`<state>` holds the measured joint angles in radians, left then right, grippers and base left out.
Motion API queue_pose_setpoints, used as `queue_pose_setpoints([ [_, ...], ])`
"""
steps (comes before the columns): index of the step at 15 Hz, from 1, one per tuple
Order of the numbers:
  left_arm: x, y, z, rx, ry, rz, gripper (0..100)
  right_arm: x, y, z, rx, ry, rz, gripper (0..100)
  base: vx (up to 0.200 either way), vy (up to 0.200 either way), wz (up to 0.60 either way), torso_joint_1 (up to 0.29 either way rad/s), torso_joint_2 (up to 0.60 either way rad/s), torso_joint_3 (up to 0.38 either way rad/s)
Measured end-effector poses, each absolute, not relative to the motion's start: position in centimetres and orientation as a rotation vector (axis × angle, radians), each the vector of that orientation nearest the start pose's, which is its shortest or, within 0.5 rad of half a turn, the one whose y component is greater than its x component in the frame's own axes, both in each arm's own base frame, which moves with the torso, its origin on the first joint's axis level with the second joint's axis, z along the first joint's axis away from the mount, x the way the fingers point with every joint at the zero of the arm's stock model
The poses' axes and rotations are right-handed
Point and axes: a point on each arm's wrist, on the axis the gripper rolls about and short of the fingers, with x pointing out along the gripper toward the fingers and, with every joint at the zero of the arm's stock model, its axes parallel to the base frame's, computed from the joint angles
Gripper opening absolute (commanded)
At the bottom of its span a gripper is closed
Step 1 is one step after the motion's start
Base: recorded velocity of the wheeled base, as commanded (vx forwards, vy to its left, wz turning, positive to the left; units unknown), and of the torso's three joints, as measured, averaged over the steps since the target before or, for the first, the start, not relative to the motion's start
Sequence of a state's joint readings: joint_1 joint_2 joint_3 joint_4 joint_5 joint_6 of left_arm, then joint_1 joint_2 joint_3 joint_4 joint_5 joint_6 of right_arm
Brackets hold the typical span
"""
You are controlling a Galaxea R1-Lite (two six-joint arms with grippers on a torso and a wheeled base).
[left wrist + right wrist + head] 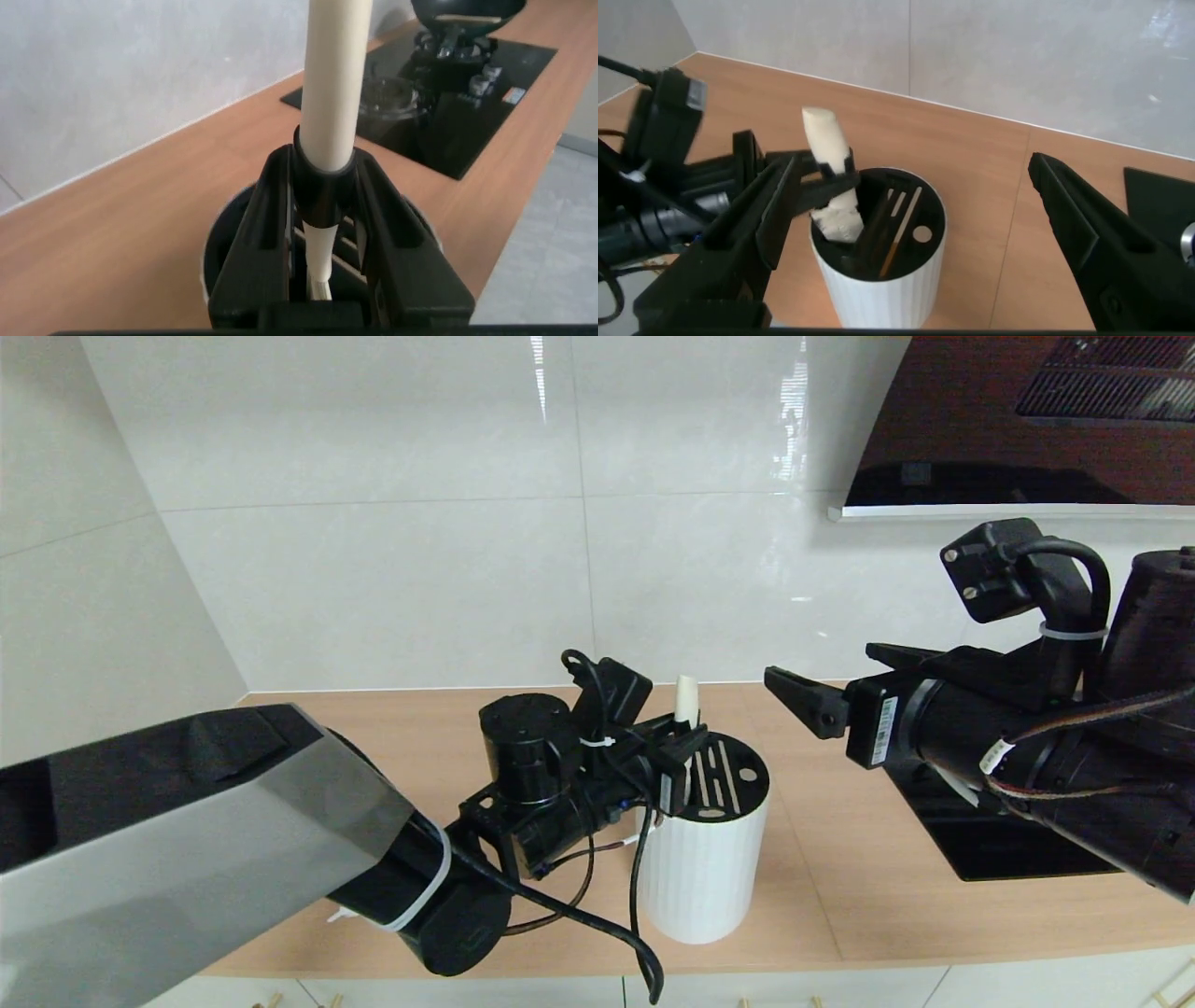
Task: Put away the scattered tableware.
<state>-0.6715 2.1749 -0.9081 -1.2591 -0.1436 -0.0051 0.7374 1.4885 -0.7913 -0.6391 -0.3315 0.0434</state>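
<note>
utensil: cream-handled utensil (687, 698), upright, lower end down in the slotted top of the holder (700, 868); working end hidden, can't tell the type
holder: white ribbed cylinder with black slotted lid, mid-counter, near the front edge
left gripper: left gripper (681, 742) clamped on the handle about halfway up, right above the lid at its 10 o'clock rim
right gripper: right gripper (822, 665) jaws spread wide, holding nothing, at 2 o'clock of the holder, well apart and higher than the lid
step (guess): dropping the utensil into a slot, looks nearly seated
handling: looks light and stiff; smooth round handle, probably slippery, may twist in the pads
grip spot: mid-handle is fine, clamp square so it stays vertical; a low grip would bump the lid
holder risk: tall and narrow, likely light; side push from a jammed tip could tip or slide it
edges: counter (373, 728) front edge close at 6 o'clock of the holder; wall (420, 569) at 12 o'clock; black cooktop (1008, 849) at 3 o'clock, hood (1027, 420) above it
free room: open counter at 9 and 12 o'clock of the holder; straight up is free for pulling out
watch: 2 arms converge near the lid, left arm is the close one
</note>
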Motion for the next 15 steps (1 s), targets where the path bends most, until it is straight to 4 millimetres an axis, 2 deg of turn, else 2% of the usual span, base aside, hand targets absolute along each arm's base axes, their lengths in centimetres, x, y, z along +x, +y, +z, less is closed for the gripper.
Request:
queue_pose_setpoints([
  [6,31.1,-25.4,8.7,0.006,0.044,-0.820,0,19.7,16.9,23.8,0.012,0.061,0.403,100,0.000,0.000,0.00,0.000,0.00,0.000],
  [7,31.1,-25.4,8.7,0.005,0.041,-0.820,100,19.7,16.9,23.8,0.012,0.061,0.404,100,0.000,0.000,0.00,0.000,0.00,0.000],
  [15,31.5,-25.5,9.9,-0.017,-0.037,-0.766,100,19.7,16.9,23.8,0.012,0.063,0.403,100,0.000,0.000,0.00,0.000,0.00,0.000],
])
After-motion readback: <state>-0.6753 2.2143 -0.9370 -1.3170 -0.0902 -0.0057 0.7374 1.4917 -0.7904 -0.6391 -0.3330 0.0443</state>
